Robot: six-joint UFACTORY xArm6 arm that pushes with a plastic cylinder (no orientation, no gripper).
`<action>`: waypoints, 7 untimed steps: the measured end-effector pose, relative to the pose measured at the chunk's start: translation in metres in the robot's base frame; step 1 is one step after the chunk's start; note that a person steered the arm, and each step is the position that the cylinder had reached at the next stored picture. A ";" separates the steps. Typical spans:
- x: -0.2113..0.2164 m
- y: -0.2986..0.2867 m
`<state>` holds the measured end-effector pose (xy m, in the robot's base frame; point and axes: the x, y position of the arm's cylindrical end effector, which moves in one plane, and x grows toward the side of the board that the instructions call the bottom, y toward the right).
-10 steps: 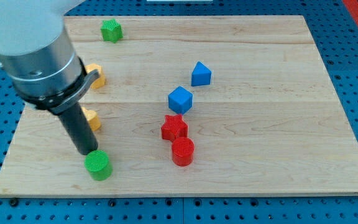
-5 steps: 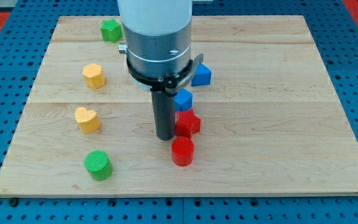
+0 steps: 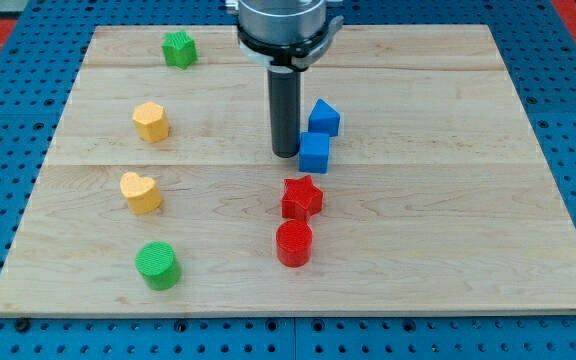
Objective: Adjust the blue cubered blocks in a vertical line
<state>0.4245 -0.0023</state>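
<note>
While my tip (image 3: 286,153) seemingly touches one of two blue blocks (image 3: 314,152), two red blocks (image 3: 301,197) sit below.

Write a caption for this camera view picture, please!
My tip beside the blue cube, behind the red star.

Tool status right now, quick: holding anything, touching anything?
No gripper, just a rod: my tip holds nothing and sits just at the view's left of the blue cube, apparently touching it.
</note>
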 end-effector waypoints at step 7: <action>0.086 -0.032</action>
<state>0.5105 -0.0338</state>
